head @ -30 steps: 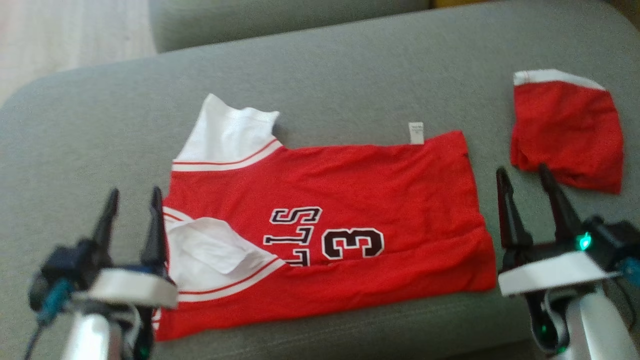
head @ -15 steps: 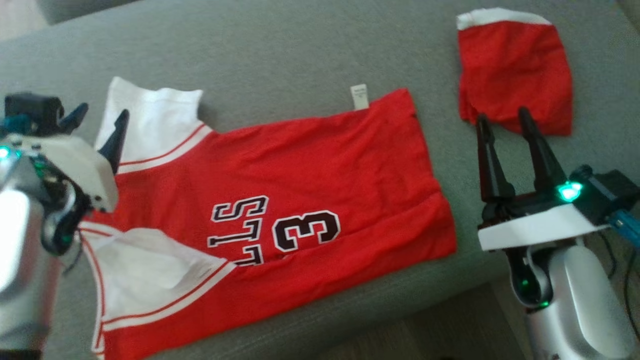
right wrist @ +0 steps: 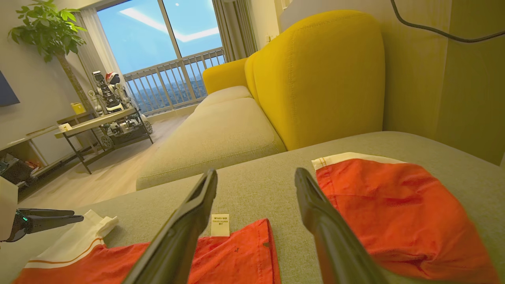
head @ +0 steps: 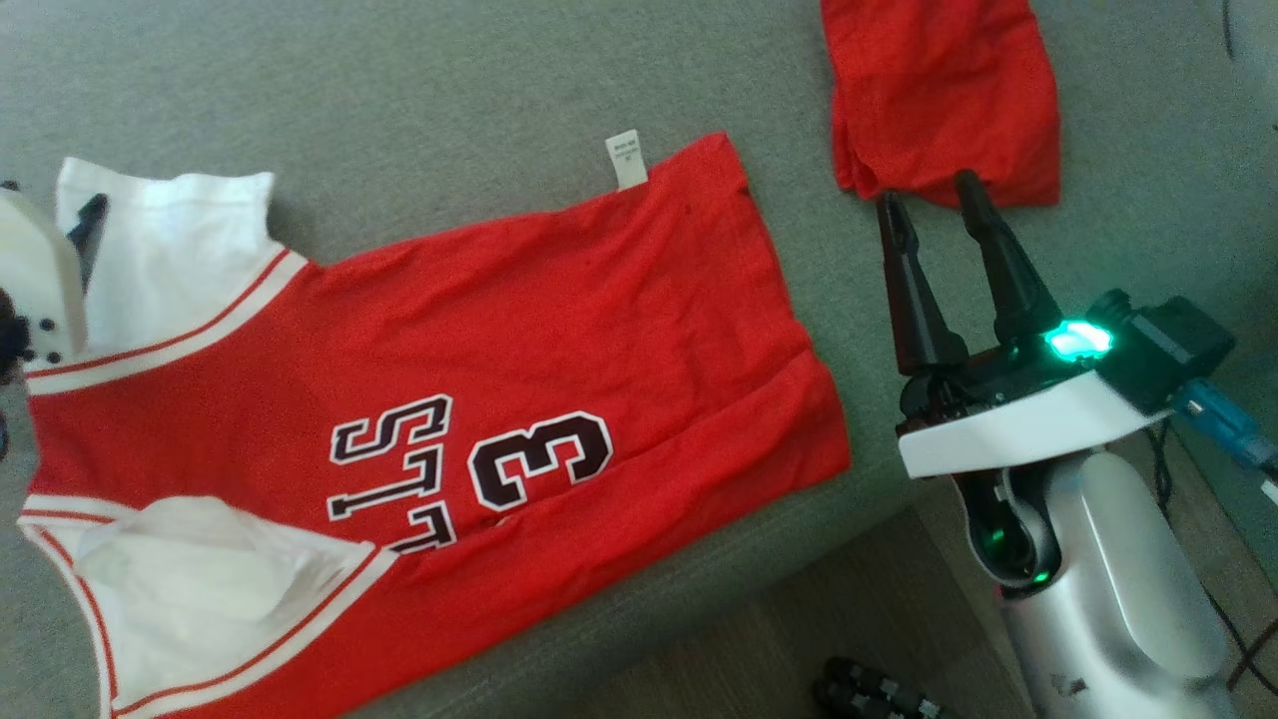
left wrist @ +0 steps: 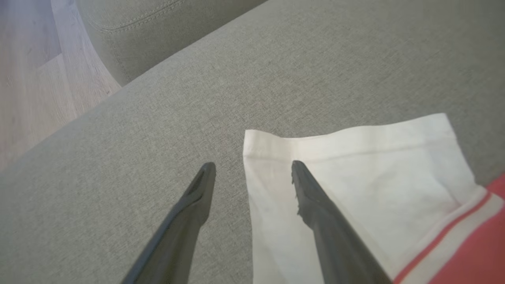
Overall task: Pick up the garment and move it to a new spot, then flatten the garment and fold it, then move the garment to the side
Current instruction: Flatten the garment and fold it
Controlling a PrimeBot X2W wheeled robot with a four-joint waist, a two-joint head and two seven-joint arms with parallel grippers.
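Closest to us, the right arm's pale forearm rises past the near edge of the grey sofa seat (head: pixel 449 90), beside a strip of wooden floor (head: pixel 799 619). The right claw (head: pixel 929 192) is spread wide with nothing between its two dark fingers, which point away from us over the seat.

At the far left, the left claw (left wrist: pixel 252 165) is just as wide and just as empty. In the left wrist view we see one finger over bare grey fabric and the other over the corner of a white sleeve (left wrist: pixel 355 177). The sleeve's edge runs between them, and we cannot tell whether either tip touches.

Between the two claws the jersey (head: pixel 449 399) lies on the seat with its near side folded over. It is red with white sleeves, its hem end near the right claw, and its black "3" and letters read sideways. The nearer sleeve (head: pixel 200 579) lies rumpled. A white tag (head: pixel 626 158) sticks out from the far edge onto the cushion.

Just beyond the right claw's tips a small red piece (head: pixel 939 90) lies apart from the jersey on the same seat. Farther off, the right wrist view gives us a yellow backrest (right wrist: pixel 315 71), a potted plant (right wrist: pixel 47 31) and a tall window (right wrist: pixel 169 39).
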